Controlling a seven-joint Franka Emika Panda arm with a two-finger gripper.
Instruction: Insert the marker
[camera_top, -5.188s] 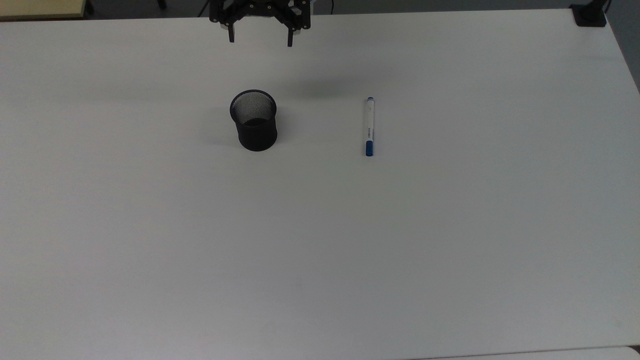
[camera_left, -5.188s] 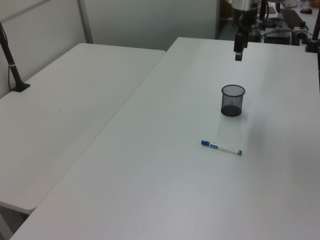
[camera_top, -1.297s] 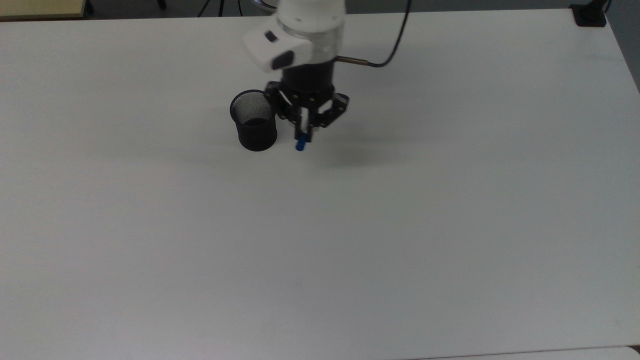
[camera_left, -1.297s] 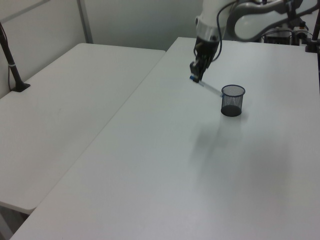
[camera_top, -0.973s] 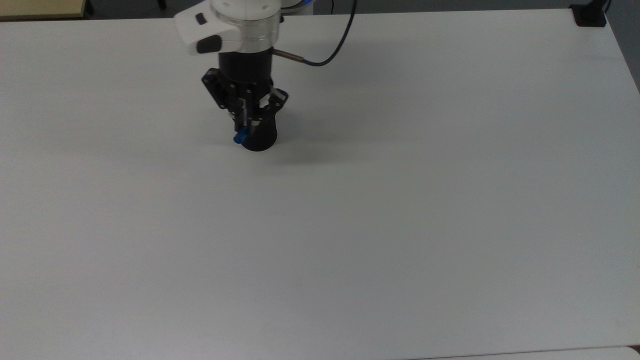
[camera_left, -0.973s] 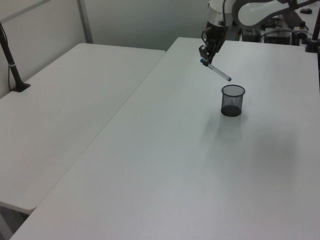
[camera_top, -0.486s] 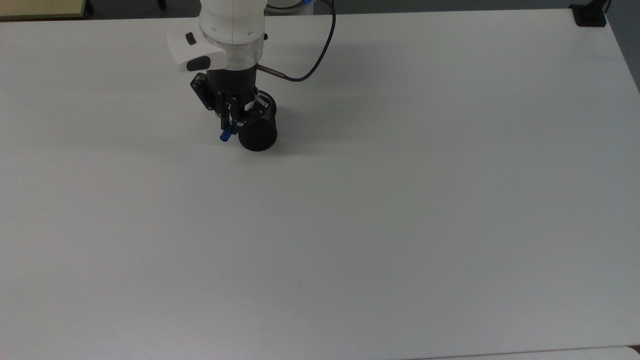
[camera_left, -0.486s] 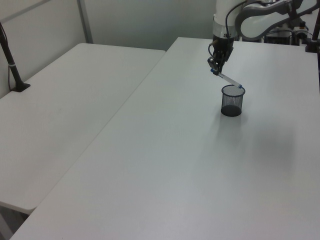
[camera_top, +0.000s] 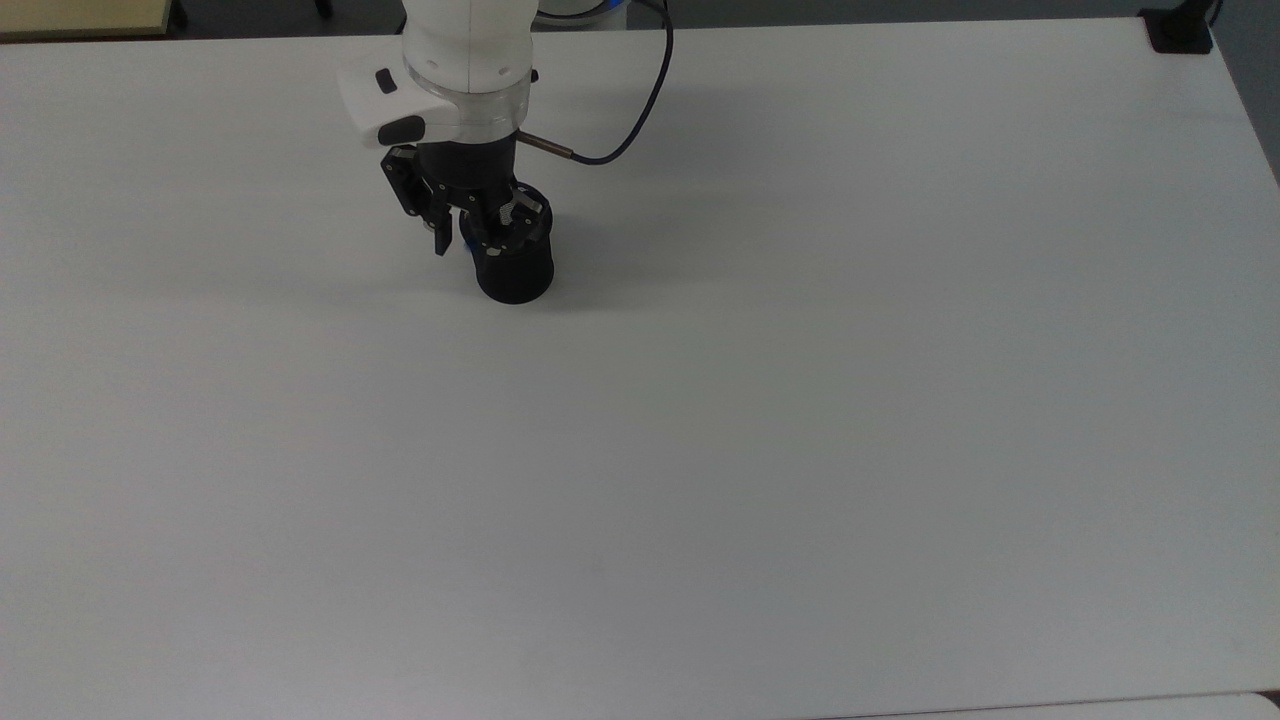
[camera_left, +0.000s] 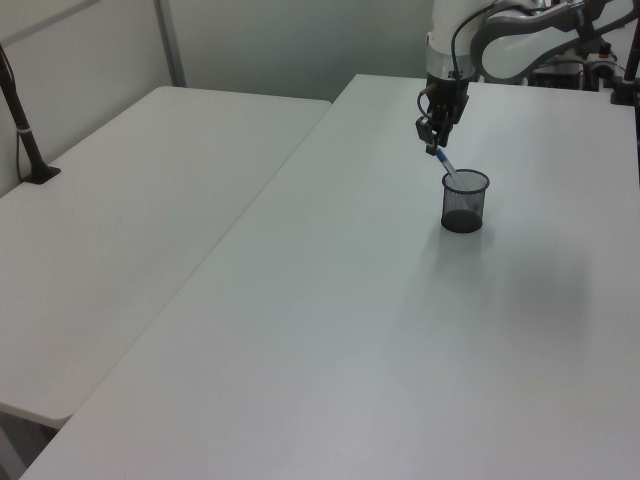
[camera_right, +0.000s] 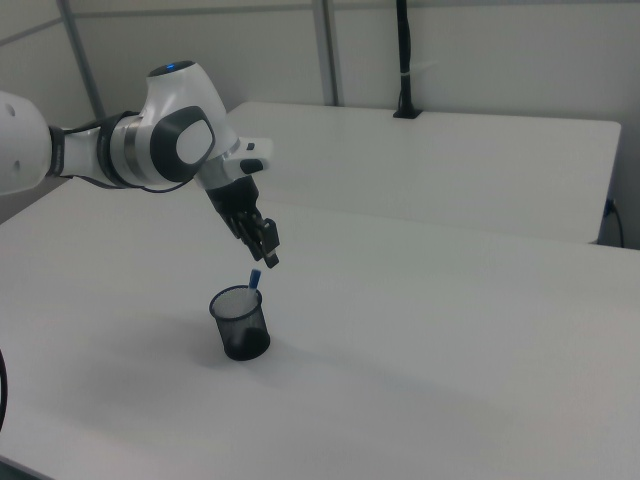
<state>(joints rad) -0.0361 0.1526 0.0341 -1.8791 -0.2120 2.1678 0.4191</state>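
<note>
Your hand (camera_right: 268, 258) hangs just above the black mesh cup (camera_right: 240, 323) on the white counter (camera_top: 800, 400). Its fingers are spread apart and they hold nothing. The marker (camera_right: 255, 279) stands tilted inside the cup, and its blue end sticks out over the rim, just under the fingertips. In the left view it leans toward the left view's left.

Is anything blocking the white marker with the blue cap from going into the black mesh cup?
Nothing visible is. The white marker with the blue cap already leans inside the black mesh cup, its blue end poking above the rim, just below the gripper.
</note>
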